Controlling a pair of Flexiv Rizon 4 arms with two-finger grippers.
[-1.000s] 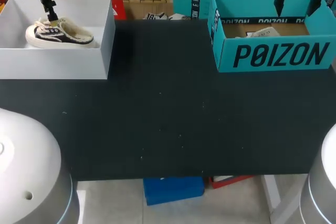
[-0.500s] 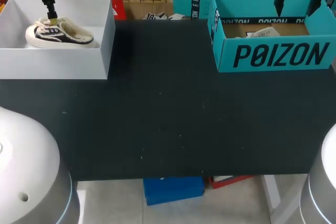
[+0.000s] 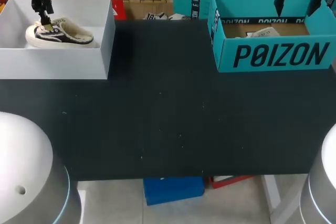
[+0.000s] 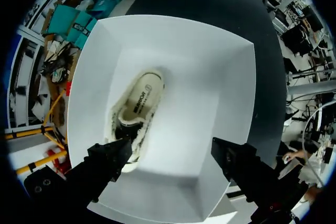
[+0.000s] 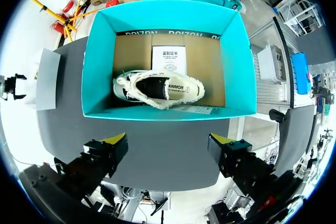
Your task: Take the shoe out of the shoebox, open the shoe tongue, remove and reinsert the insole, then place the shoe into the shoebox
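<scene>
Just above shoe [image 4: 137, 116], left end effector [image 4: 170, 150].

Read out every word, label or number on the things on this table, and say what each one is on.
"POIZON": black letters on the teal shoebox's front wall.
"ARRIOR": on the insole of the shoe inside it; an earlier letter may be hidden.
White card on that box's floor: print too small to read.
Insole of the other shoe, in the white box: print too blurred to read.
</scene>
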